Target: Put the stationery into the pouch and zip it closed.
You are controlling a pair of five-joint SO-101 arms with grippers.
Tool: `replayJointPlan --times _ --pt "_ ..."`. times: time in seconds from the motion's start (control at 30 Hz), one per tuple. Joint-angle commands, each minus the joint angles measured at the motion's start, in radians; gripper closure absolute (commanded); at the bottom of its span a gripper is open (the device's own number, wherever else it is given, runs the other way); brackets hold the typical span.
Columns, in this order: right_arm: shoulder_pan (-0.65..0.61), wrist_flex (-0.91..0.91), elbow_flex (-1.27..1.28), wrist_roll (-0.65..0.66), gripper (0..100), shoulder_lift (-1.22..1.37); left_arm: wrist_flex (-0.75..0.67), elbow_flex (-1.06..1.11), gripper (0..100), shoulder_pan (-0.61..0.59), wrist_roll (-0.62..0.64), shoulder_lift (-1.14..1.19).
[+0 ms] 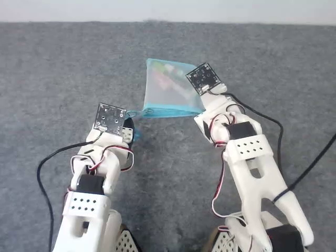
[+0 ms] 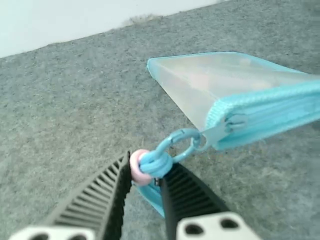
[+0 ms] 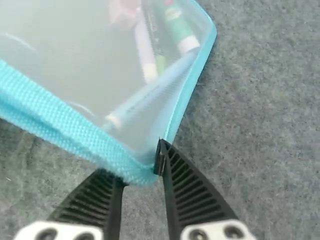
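A translucent pouch point(image 1: 169, 88) with a light-blue zipper edge lies on the grey carpet mid-table; stationery point(image 3: 165, 30) shows through its wall. In the left wrist view the pouch point(image 2: 235, 90) has its zipper run to the end where the slider point(image 2: 227, 125) sits. My left gripper point(image 2: 145, 172) is shut on the blue cord pull with its pink bead point(image 2: 137, 167), which hangs from the slider's ring. My right gripper point(image 3: 142, 170) is shut on the pouch's opposite corner point(image 3: 145, 167) at the zipper edge. From above, the left gripper point(image 1: 131, 131) sits at the pouch's near left, the right gripper point(image 1: 202, 107) at its near right.
Grey carpet point(image 1: 63, 68) covers the table, with a pale wall strip point(image 1: 168, 10) along the far edge. Black cables point(image 1: 47, 163) trail beside both arms.
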Motion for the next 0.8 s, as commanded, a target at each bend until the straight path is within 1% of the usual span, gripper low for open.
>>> replayJointPlan --times 0.0,0.17,0.3,0.37,0.43,0.5,0.57,0.67,0.77 --pt "0.127 -0.018 -0.063 0.000 99.3 0.031 -0.032 -0.076 99 -0.044 0.020 -0.034" --pt "0.122 -0.007 -0.123 -0.018 99.3 0.134 -0.031 -0.071 99 -0.031 0.017 -0.034" --pt "0.079 -0.002 -0.129 -0.020 99.1 0.159 -0.028 -0.048 98 0.063 -0.002 -0.035" --pt "0.050 0.042 -0.138 -0.021 98.9 0.159 -0.025 -0.038 95 0.109 -0.032 -0.037" --pt "0.022 0.107 -0.170 -0.026 98.8 0.157 0.011 -0.044 91 0.126 -0.029 -0.037" --pt "0.007 0.163 -0.195 -0.080 98.8 0.145 0.064 -0.073 88 0.130 -0.008 -0.044" --pt "-0.002 0.203 -0.209 -0.123 98.7 0.116 0.141 -0.110 86 0.126 0.006 -0.075" --pt "-0.018 0.236 -0.207 -0.133 98.2 0.067 0.230 -0.131 85 0.129 0.023 -0.163" --pt "-0.038 0.254 -0.206 -0.137 91.0 0.042 0.285 -0.127 85 0.133 0.028 -0.272"
